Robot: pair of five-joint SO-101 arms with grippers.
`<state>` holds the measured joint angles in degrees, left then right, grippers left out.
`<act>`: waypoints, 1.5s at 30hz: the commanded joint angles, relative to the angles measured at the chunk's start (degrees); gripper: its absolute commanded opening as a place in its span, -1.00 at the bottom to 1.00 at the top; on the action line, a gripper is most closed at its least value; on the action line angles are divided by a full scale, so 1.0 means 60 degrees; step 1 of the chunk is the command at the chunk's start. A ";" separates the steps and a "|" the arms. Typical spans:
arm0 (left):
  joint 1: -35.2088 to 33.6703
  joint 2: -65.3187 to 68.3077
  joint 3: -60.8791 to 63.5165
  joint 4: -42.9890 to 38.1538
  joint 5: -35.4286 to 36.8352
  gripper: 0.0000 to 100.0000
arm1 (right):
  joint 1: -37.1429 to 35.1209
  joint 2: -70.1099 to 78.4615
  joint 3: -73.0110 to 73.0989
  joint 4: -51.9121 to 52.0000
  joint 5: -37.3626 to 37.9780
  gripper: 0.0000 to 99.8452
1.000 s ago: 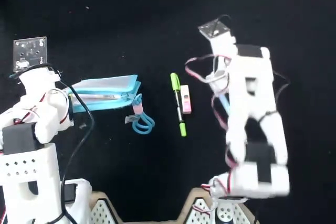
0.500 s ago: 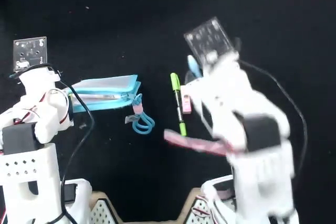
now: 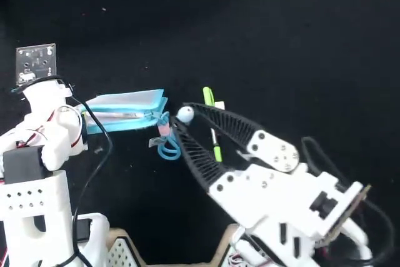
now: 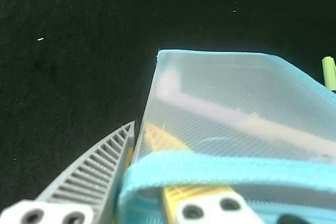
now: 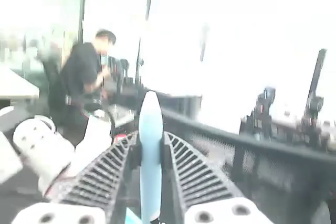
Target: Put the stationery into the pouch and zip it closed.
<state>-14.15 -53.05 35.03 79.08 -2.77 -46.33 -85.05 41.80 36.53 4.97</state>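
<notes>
Two grippers are occupied, each clamped on one thing. The pouch (image 3: pixel 128 109), pale blue and partly see-through, is laid flat on the black table (image 3: pixel 300 60). Its end opposite the zip cord is gripped by the left gripper (image 4: pixel 140 129). In the left wrist view a grey ribbed finger (image 4: pixel 100 169) is set against the outside of the pouch wall. A yellow finger is seen through that wall, so the fabric is pinched between the two. At the other end of the pouch a blue cord loop (image 3: pixel 167 147) is hung from a small pink tab and lies on the table just beside the pouch's corner. The right gripper (image 3: pixel 182 118) is held near this same end of the pouch, over the cord loop. Its black ribbed fingers are drawn narrow and closed on a blue pen (image 3: pixel 185 114). The pen's rounded tip is pushed out past the fingertips and pointed at the pouch, with a small gap left between tip and pouch. In the right wrist view the blue pen is seen squeezed on both sides by the fingers. A green pen (image 3: pixel 213 126) is left on the table, farther from the pouch than the blue pen, and is partly covered by one finger of the right gripper. How far the zip is open cannot be told.
</notes>
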 commanded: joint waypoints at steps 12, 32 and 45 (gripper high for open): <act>-0.0022 0.0029 0.0227 -0.0073 -0.0073 -0.94 | -0.0908 -0.0681 0.3875 -0.4659 -0.0117 -0.98; -0.0022 0.0029 0.0212 -0.0059 -0.0073 -0.94 | -0.0967 -0.0608 0.7187 -0.6256 0.0571 -0.98; -0.0022 0.0029 0.0212 -0.0059 -0.0073 -0.94 | -0.1011 0.5414 0.2015 -0.2081 0.1011 -0.98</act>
<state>-14.07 -53.05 35.21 79.08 -2.77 -51.69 -60.70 64.84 15.87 10.33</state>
